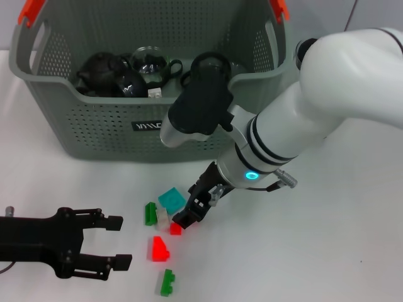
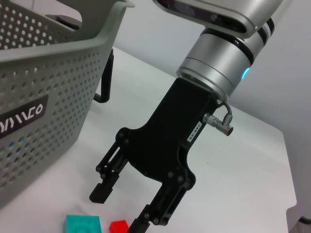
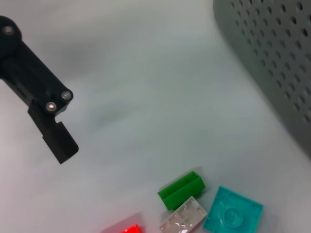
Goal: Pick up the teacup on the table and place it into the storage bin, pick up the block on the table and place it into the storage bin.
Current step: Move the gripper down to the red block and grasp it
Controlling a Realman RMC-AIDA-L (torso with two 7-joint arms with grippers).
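Overhead, right gripper (image 1: pixel 197 211) fingers spread over a small red block (image 1: pixel 175 229); clear block (image 3: pixel 183 219) plainest from its wrist

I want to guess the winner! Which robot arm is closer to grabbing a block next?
Probably the right. Its end effector is open and hangs right over the small red block among the blocks. The left end effector, also open, sits off to the side, low over the table.
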